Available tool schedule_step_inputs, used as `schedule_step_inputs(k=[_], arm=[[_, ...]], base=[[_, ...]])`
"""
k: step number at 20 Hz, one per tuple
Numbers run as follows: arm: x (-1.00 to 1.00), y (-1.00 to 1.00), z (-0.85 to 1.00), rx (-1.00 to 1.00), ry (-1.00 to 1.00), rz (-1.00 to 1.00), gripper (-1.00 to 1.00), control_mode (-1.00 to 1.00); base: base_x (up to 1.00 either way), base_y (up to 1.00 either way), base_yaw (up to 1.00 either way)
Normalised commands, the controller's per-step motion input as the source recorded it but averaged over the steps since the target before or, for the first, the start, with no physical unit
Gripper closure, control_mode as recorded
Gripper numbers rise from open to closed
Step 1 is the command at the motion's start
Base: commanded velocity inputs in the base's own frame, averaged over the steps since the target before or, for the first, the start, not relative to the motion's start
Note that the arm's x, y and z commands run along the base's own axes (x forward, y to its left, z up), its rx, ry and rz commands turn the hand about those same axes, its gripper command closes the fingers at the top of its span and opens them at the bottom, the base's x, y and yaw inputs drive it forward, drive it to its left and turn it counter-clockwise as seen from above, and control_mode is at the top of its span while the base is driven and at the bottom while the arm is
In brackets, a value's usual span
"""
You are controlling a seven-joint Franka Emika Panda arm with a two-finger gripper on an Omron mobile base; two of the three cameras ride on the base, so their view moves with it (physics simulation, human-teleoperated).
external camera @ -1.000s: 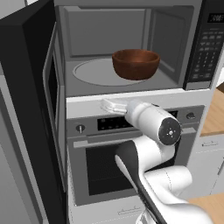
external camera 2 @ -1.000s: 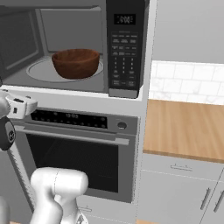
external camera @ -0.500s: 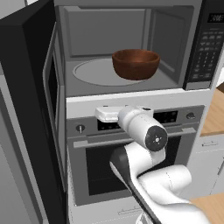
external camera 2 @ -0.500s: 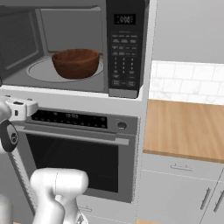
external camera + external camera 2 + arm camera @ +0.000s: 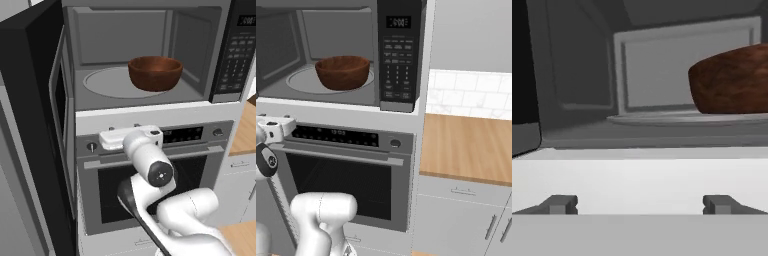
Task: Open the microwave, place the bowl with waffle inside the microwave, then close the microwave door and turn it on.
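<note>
The bowl (image 5: 155,73) sits on the turntable (image 5: 112,82) inside the open microwave (image 5: 142,55).
The gripper (image 5: 639,204) has drawn back, lower and leftward, to the oven's (image 5: 150,177) control panel, fingers spread wide and empty. The microwave door (image 5: 35,125) stands swung out at left. The keypad (image 5: 397,60) lettering is too small to read. The wooden counter (image 5: 468,147) lies right.
</note>
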Motion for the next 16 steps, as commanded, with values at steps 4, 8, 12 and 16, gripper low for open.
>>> schedule_step_inputs(k=[4, 8, 12, 16], arm=[[0.01, 0.44, -0.19, -0.05, -0.12, 0.0, -1.0, -1.0], [0.0, 0.46, -0.02, -0.02, -0.08, 0.0, -1.0, -1.0], [0.0, 0.48, 0.0, -0.02, 0.0, -0.01, -1.0, -1.0], [-0.09, 0.59, 0.0, -0.06, 0.0, -0.01, -1.0, -1.0]], base=[[0.0, 0.0, 0.0], [0.0, 0.0, 0.0], [0.0, 0.0, 0.0], [0.0, 0.0, 0.0]])
